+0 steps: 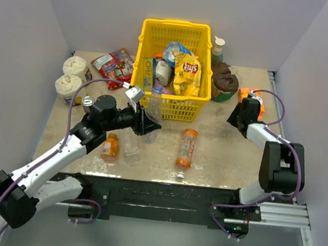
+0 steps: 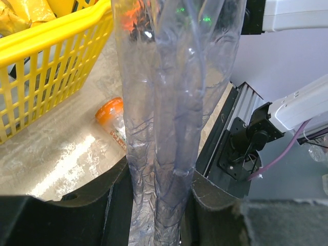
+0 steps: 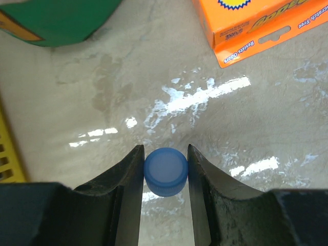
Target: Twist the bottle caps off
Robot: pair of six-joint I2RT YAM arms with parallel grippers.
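Left end effector (image 2: 160,192) clamped on clear bottle (image 2: 174,102), 7 o'clock of basket (image 1: 143,39); right end effector (image 3: 165,154) pinches blue cap (image 3: 165,174).

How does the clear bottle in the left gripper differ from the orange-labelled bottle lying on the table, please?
The clear bottle is clamped in the left gripper, whereas the orange-labelled bottle lies free on the table. The clear bottle is see-through and crumpled; the orange-labelled bottle is coloured and keeps its shape. The clear bottle sits by the yellow basket, the orange-labelled bottle nearer the table's front edge. Both are plastic.
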